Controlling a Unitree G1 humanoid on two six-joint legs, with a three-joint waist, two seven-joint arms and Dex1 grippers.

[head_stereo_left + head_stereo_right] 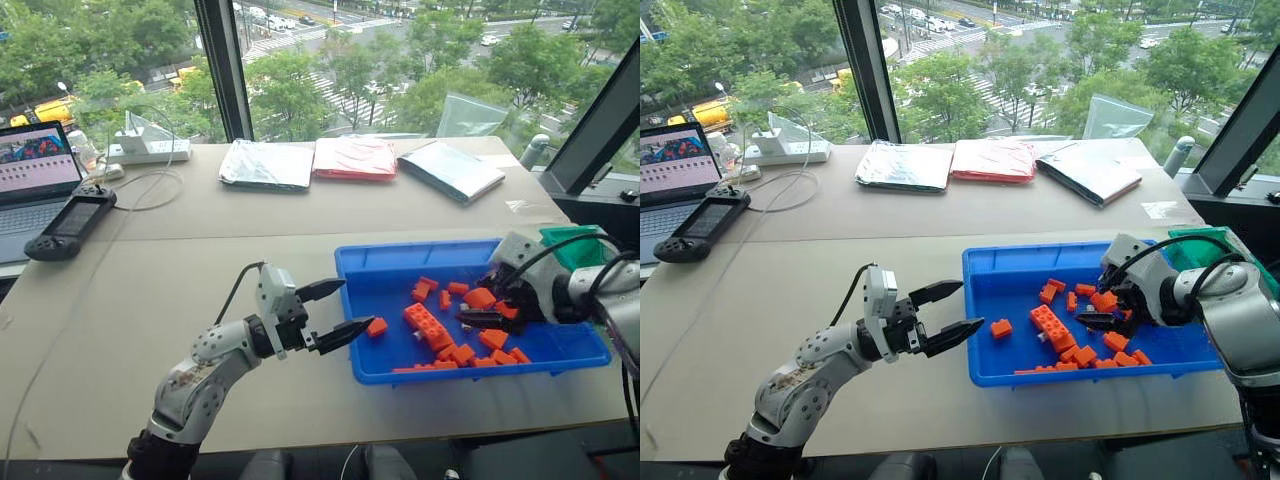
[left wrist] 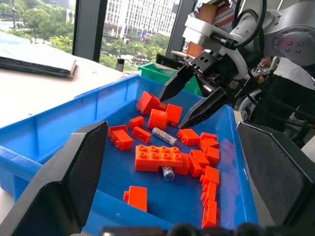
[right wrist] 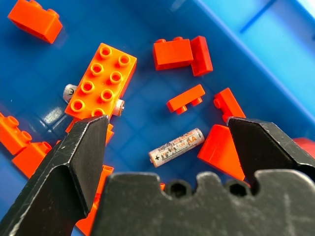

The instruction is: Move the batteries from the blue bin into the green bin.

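Observation:
The blue bin [image 1: 420,249] sits on the table at the right, strewn with orange toy bricks [image 1: 425,320]. One battery [image 3: 176,147] lies loose on the blue floor, directly below my right gripper [image 3: 167,125], which hangs open over it, pointing down. A second battery [image 3: 70,91] lies under a large orange brick [image 3: 101,81], with only its ends showing. The green bin [image 1: 575,245] stands just past the blue bin's far right corner. My left gripper [image 1: 357,303] is open and empty, held level at the blue bin's left wall.
A laptop [image 1: 35,175], a black handheld controller [image 1: 70,222] and a white power strip [image 1: 150,150] with cables sit at the far left. Three flat packets [image 1: 268,163] lie along the window side. The table's edge runs close to the blue bin's right and near sides.

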